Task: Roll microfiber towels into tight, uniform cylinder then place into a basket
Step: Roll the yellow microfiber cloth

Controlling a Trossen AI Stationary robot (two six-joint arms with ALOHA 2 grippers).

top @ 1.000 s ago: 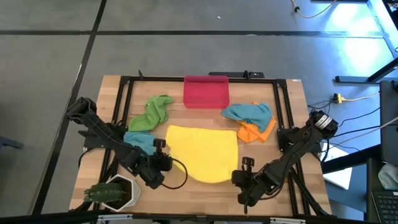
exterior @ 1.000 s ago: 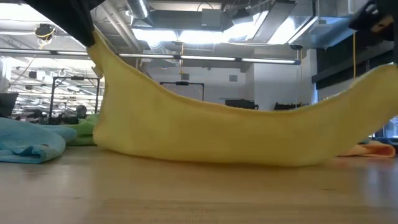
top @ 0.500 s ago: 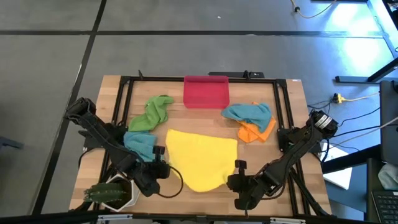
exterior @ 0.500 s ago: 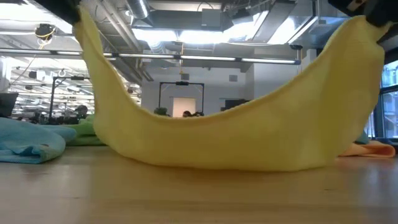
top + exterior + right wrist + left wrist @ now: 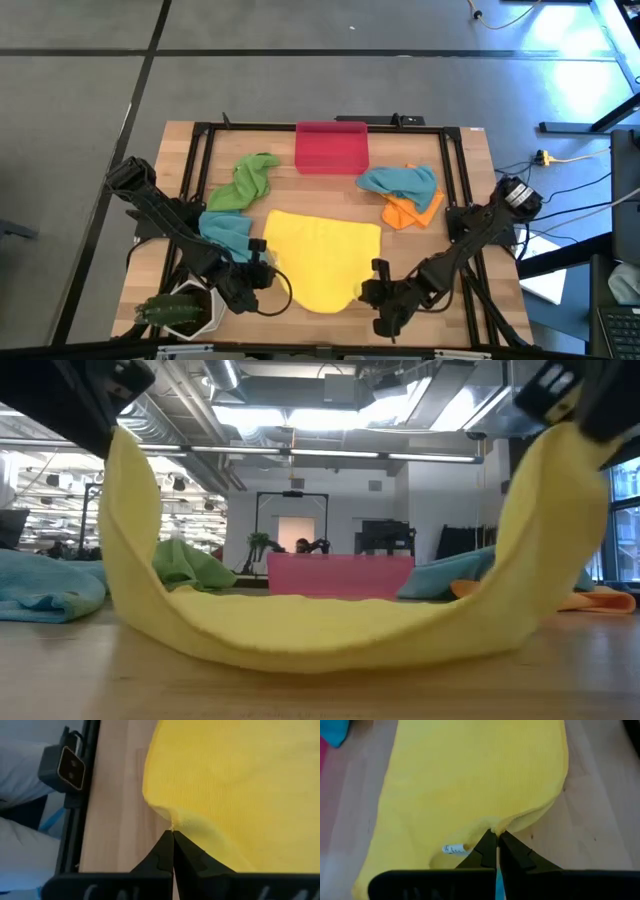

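Note:
The yellow microfiber towel (image 5: 322, 252) lies mid-table, its far part flat on the wood and its two near corners raised. My left gripper (image 5: 263, 262) is shut on its near left corner, and my right gripper (image 5: 367, 288) is shut on its near right corner. In the low view the towel (image 5: 330, 635) sags in a U between the two grips. The red-pink basket (image 5: 331, 147) stands at the far edge. A green towel (image 5: 245, 180), a teal towel (image 5: 222, 230), another teal towel (image 5: 400, 182) and an orange towel (image 5: 418, 210) lie crumpled around it. My left gripper pinches the towel's near left corner (image 5: 492, 826) between its two fingertips, slanting down from the near left. The corner is lifted; the cloth hangs slack from it (image 5: 128, 470) to the table. My right gripper pinches the towel's near right corner (image 5: 176, 822) between its fingertips, slanting down from the near right. That corner is held up (image 5: 555, 455), and the cloth drops slack onto the wood.
A white pot with a green plant (image 5: 182, 310) stands at the near left corner, close behind my left arm. A black frame (image 5: 200, 150) runs round the table top. Bare wood shows near the front edge (image 5: 320, 690).
My left gripper has sunk, and both grippers have tipped further downward and drawn a little toward each other with the yellow towel's near corners. The towel's near edge, which hung high between them, has slackened and sagged onto the table. Its far part has stayed flat.

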